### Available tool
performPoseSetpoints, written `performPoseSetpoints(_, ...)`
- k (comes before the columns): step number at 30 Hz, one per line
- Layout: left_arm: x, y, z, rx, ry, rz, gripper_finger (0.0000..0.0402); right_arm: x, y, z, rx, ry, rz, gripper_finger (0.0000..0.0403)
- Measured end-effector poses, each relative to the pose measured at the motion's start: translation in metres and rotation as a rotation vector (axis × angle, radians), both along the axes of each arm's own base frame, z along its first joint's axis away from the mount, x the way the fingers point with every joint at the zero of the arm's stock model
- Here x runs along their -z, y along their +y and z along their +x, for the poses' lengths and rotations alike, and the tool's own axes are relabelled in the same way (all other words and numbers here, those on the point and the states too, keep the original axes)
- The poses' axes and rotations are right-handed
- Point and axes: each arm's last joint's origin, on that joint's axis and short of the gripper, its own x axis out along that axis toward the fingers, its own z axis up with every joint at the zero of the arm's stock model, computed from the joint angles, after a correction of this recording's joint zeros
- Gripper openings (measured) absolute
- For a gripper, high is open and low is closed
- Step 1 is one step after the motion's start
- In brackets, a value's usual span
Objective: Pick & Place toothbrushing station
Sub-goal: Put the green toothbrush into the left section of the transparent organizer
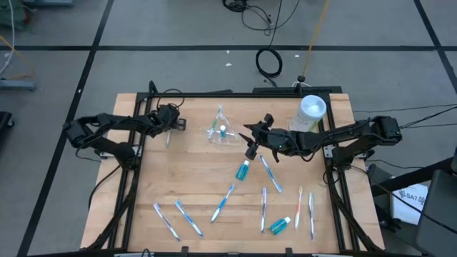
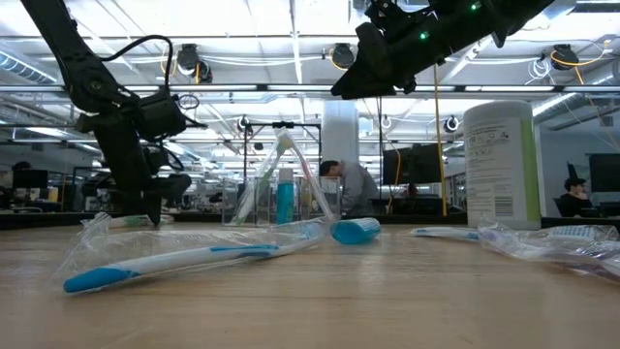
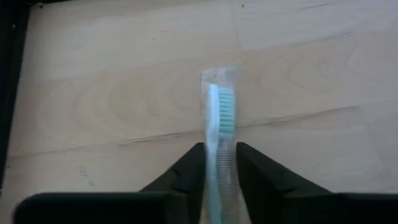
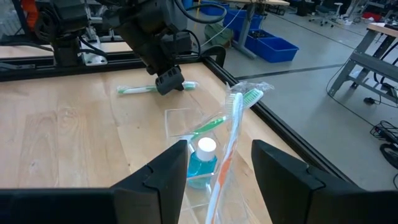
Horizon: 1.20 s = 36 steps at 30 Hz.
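Note:
The clear toothbrushing station (image 1: 221,131) stands on the table at far centre. It holds a small blue bottle (image 4: 202,163) and wrapped toothbrushes (image 4: 231,124); it also shows in the low view (image 2: 283,189). My left gripper (image 1: 170,123) is down at the table's far left, shut on a wrapped green-bristled toothbrush (image 3: 221,124). My right gripper (image 1: 252,143) is open and empty. It hangs well above the table (image 2: 373,68), just right of the station, which shows ahead of its two fingers (image 4: 168,171). My left gripper pinches the wrapped toothbrush just behind its head (image 3: 221,163) between its two fingers, which lie across it. The fingers come from above, pointing down. The toothbrush lies level along the table top (image 4: 134,89), its head sticking out past the fingers.
A white canister (image 1: 310,113) with a round lid stands at the far right. Several wrapped toothbrushes (image 1: 223,202) and two small blue bottles (image 1: 243,170) (image 1: 279,226) lie on the near half. A dark frame (image 1: 136,171) edges the table.

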Motion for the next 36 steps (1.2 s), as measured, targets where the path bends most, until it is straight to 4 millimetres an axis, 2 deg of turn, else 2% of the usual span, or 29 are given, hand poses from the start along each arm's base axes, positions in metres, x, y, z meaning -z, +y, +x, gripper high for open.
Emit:
performPoseSetpoints(7,0.001,-0.002,0.002,0.021,-0.011,-0.016,0.0015,0.001,0.0,0.0,0.008,-0.009,0.027,0.0171)
performPoseSetpoints(12,-0.002,-0.007,0.006,0.047,-0.038,-0.012,0.0019,0.001,0.0,0.0,0.008,-0.008,0.028,0.0171)
performPoseSetpoints(16,-0.014,-0.019,0.019,0.132,-0.15,0.019,0.0012,0.001,0.0,0.0,0.008,-0.008,0.028,0.0171)
performPoseSetpoints(22,-0.06,-0.041,0.043,0.265,-0.431,0.269,0.0016,0.001,0.0,0.0,0.009,-0.008,0.028,0.0171)
performPoseSetpoints(29,-0.113,-0.061,0.055,0.437,-0.64,0.652,0.0011,0.0,0.0,0.0,0.009,-0.011,0.028,0.0171)
performPoseSetpoints(32,-0.126,-0.071,0.061,0.502,-0.703,0.792,0.0015,0.0,0.0,0.0,0.009,-0.019,0.028,0.0171)
performPoseSetpoints(36,-0.126,-0.077,0.071,0.564,-0.671,0.92,0.0006,-0.001,0.0,0.0,0.009,-0.026,0.028,0.0171)
